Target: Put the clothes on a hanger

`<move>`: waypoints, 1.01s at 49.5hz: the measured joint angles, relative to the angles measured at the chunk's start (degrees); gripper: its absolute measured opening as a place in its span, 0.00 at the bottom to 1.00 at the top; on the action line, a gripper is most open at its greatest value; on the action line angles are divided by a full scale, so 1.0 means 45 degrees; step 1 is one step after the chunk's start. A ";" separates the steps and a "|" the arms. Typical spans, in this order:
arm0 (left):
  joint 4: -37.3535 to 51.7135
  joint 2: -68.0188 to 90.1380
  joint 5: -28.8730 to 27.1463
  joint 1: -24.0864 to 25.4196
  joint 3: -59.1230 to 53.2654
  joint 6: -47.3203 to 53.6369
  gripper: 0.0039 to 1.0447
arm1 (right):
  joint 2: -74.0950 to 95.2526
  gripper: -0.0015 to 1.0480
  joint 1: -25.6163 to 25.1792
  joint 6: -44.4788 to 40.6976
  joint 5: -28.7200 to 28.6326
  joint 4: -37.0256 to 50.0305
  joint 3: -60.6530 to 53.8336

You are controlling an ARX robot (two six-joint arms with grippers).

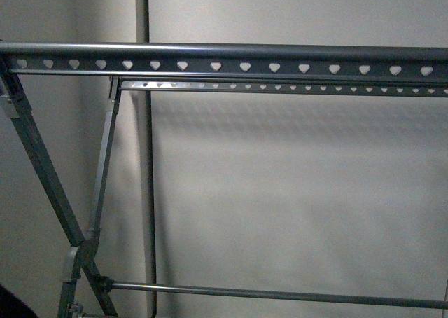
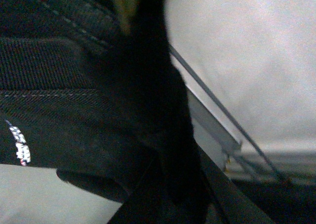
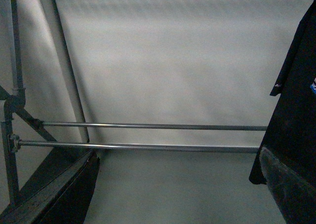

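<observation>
The black T-shirt (image 2: 74, 110) is filling the left wrist view, its collar seam and a small white print showing, just beside a slanted rail of the rack (image 1: 224, 59). Whether the left hand is clamping it, I cannot tell. The same black shirt (image 3: 296, 95) is showing at the edge of the right wrist view. The right hand (image 3: 180, 184) is gaping apart, holding nothing. The heart-holed rails are showing bare in the front view, so nothing seems hung yet. Lower crossbars (image 3: 148, 127) and a wall pipe (image 1: 143, 192) are standing near, and nothing is visibly blocking the rails.
</observation>
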 joint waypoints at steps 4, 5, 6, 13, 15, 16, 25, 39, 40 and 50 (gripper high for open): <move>-0.1763 -0.2001 0.2302 -0.0743 -0.1064 0.1554 0.05 | 0.0000 0.93 0.0000 0.0000 -0.0015 0.0000 0.0000; -0.2084 -0.2356 0.2681 -0.0874 -0.1195 0.1982 0.05 | 0.0000 0.93 0.0000 0.0000 -0.0015 0.0000 0.0000; -0.2399 -0.2671 0.3041 -0.1005 -0.1268 0.2424 0.05 | 0.0000 0.93 0.0000 0.0000 -0.0010 0.0000 0.0000; -0.4303 -0.3818 0.5071 -0.1428 -0.1243 0.5071 0.05 | 0.0000 0.93 0.0000 0.0000 0.0000 0.0000 0.0000; -0.5085 -0.3857 0.5872 -0.1452 -0.1093 0.6518 0.05 | 0.0000 0.93 0.0000 0.0000 0.0005 0.0000 0.0000; -0.5226 -0.3847 0.5940 -0.1467 -0.1059 0.6693 0.05 | 0.0000 0.93 0.0000 0.0000 0.0005 0.0000 0.0000; -0.6207 -0.2589 0.6518 -0.1389 -0.0243 1.2774 0.05 | 0.0000 0.93 0.0000 0.0000 -0.0005 0.0000 0.0000; -0.3492 0.0714 0.5678 -0.1467 0.2006 2.5063 0.05 | 0.0000 0.93 0.0000 0.0000 0.0000 0.0000 0.0000; -0.3546 0.0913 0.5629 -0.1554 0.2249 2.6049 0.05 | 0.0000 0.93 0.0000 0.0000 0.0000 0.0000 0.0000; -0.1894 0.2254 0.4993 -0.2880 0.3696 3.1149 0.05 | 0.0000 0.93 0.0000 0.0000 0.0000 0.0000 0.0000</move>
